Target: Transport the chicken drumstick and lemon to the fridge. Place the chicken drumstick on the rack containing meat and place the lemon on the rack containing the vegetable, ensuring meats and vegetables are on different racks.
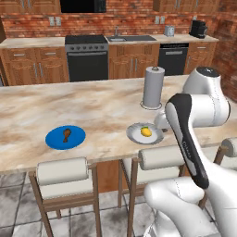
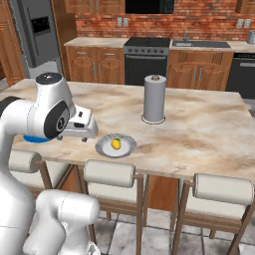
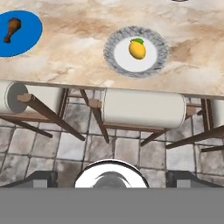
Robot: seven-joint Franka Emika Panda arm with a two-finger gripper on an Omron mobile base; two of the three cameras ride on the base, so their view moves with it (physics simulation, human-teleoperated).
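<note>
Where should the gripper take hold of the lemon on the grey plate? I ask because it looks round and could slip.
Grip the lemon across its narrower middle, coming from straight above. It lies alone at the centre of the shallow plate, so nothing crowds the open gripper. Its oval shape probably gives the fingers the firmest seat there; the tapered ends would likely squirt out.

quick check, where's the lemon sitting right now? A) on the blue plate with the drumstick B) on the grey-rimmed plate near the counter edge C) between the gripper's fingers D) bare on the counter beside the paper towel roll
B: the lemon lies in the middle of the grey-rimmed plate near the counter's front edge, while the chicken drumstick is alone on the blue plate.
</note>
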